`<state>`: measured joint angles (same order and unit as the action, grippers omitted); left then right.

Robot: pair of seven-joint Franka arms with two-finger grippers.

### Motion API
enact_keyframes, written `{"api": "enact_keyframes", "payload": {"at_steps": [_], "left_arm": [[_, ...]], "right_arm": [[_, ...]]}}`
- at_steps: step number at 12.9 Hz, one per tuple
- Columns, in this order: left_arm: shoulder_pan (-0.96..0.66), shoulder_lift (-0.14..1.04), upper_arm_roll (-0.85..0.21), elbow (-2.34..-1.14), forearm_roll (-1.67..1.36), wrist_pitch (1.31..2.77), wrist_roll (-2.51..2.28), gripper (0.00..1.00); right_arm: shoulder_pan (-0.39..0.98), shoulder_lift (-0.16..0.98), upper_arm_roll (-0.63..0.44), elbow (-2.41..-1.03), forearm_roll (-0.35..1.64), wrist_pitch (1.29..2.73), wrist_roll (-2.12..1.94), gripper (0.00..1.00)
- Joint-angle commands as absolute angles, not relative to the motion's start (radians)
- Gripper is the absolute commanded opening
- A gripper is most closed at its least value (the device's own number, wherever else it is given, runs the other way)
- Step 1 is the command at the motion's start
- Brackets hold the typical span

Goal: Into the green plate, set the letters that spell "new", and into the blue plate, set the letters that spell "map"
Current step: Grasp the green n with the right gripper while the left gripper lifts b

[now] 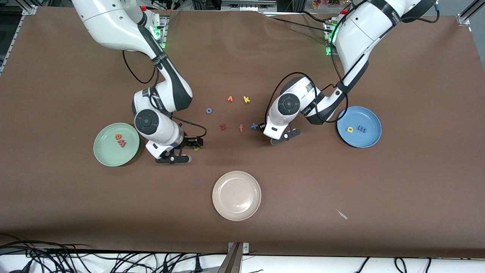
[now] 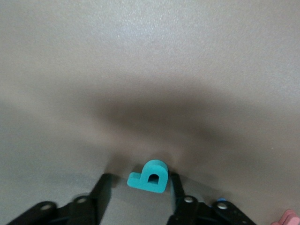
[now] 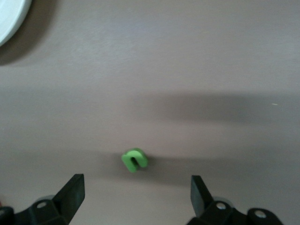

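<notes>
A teal "p" [image 2: 150, 177] lies on the brown table between the fingers of my left gripper [image 2: 139, 188]. One finger [image 2: 176, 183] touches it and the other [image 2: 104, 183] stands a little apart. In the front view the left gripper [image 1: 273, 133] is low beside the blue "x" [image 1: 254, 126] and hides the "p". My right gripper [image 3: 136, 185] is open over the green "n" [image 3: 134, 160], close to the green plate [image 1: 110, 153]. That plate holds the orange "e" [image 1: 118, 137] and the salmon "w" [image 1: 121, 143]. The blue plate [image 1: 363, 115] holds the yellow "a" [image 1: 350, 129] and the blue "m" [image 1: 362, 130].
Loose letters lie mid-table: an orange one [image 1: 230, 99], a yellow "k" [image 1: 246, 99], a blue ring [image 1: 208, 110], a dark red "z" [image 1: 222, 127] and an orange "f" [image 1: 241, 128]. A cream plate [image 1: 237, 195] sits nearer the front camera.
</notes>
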<state>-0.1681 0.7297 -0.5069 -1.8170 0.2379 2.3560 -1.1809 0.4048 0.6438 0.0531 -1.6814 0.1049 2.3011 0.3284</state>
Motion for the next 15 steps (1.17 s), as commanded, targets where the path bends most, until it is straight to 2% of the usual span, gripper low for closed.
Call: {"api": "enact_keyframes", "payload": {"at_steps": [1,3,7,9,10,13,15], "left_arm": [[-0.184,0.755,-0.495,-1.779,0.265,2.353,-1.203,0.48],[-0.184,0.761,-0.495,-1.770,0.267,2.353,-1.204,0.41],[-0.184,0.762,-0.495,-1.770,0.268,2.353,-1.203,0.23],[-0.183,0.762,-0.495,-1.770,0.279,2.353,-1.203,0.18],[-0.183,0.761,-0.495,-1.770,0.281,2.352,-1.203,0.13],[-0.157,0.727,-0.499,-1.770,0.279,2.326,-1.193,0.12],[-0.127,0.684,-0.506,-1.769,0.273,2.243,-1.174,0.12]], "right_arm": [[0.445,0.692,0.052,-1.646,0.056,2.313,0.273,1.00],[0.445,0.701,0.052,-1.646,-0.032,2.321,0.265,1.00],[0.445,0.721,0.052,-1.646,-0.038,2.347,0.187,1.00],[0.445,0.730,0.052,-1.646,-0.038,2.373,0.164,0.97],[0.445,0.733,0.052,-1.646,-0.037,2.391,0.157,0.93],[0.445,0.739,0.054,-1.646,-0.040,2.396,0.147,0.77],[0.445,0.744,0.052,-1.644,-0.038,2.396,0.112,0.70]]}}
